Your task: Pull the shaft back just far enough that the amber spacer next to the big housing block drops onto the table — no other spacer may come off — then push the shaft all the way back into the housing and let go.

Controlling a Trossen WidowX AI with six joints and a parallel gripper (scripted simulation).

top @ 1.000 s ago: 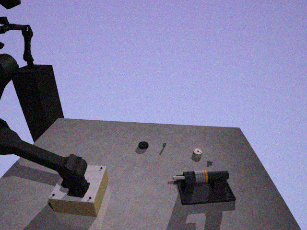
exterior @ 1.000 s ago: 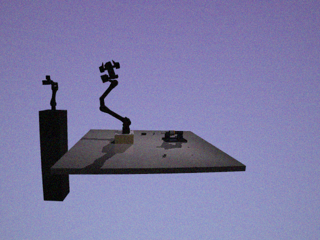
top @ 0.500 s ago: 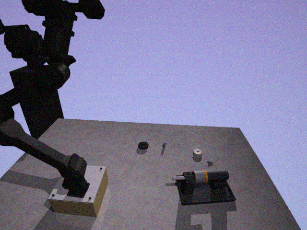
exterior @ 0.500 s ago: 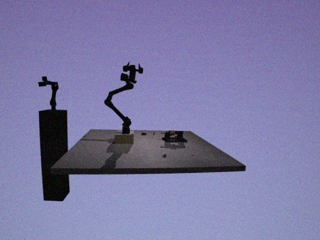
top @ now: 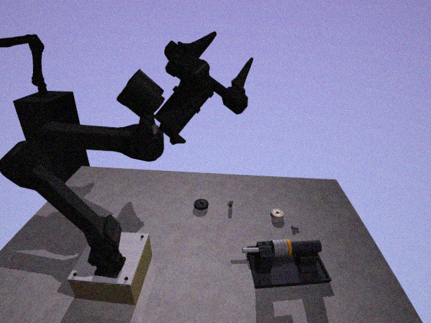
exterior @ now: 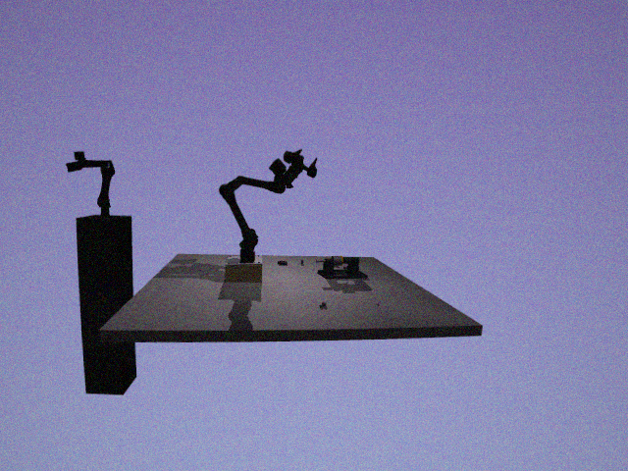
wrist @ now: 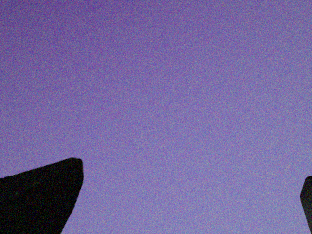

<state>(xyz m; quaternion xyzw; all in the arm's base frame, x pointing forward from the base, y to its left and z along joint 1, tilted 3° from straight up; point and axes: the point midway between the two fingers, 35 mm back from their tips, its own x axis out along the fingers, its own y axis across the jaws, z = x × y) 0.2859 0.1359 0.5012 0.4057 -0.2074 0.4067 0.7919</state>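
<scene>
The big dark housing block (top: 306, 245) stands on a dark base tray (top: 282, 274) at the right of the top view. The amber spacer (top: 289, 247) (exterior: 340, 259) sits against it, and several grey spacers (top: 279, 247) sit between the amber one and a smaller dark block (top: 264, 248). The light shaft (top: 250, 249) sticks out on the left of that block. My gripper (top: 234, 45) (exterior: 308, 154) (wrist: 199, 182) is open and empty, high above the table and pointing upward, up and left of the assembly. The wrist view shows only the two fingers and sky.
A black ring (top: 201, 204), a small dark piece (top: 229, 203) and a pale round part (top: 277, 212) lie on the table behind the assembly. Another small dark piece (exterior: 323, 305) lies near the front in the exterior view. A tall dark pillar (exterior: 105, 304) with a second arm stands left.
</scene>
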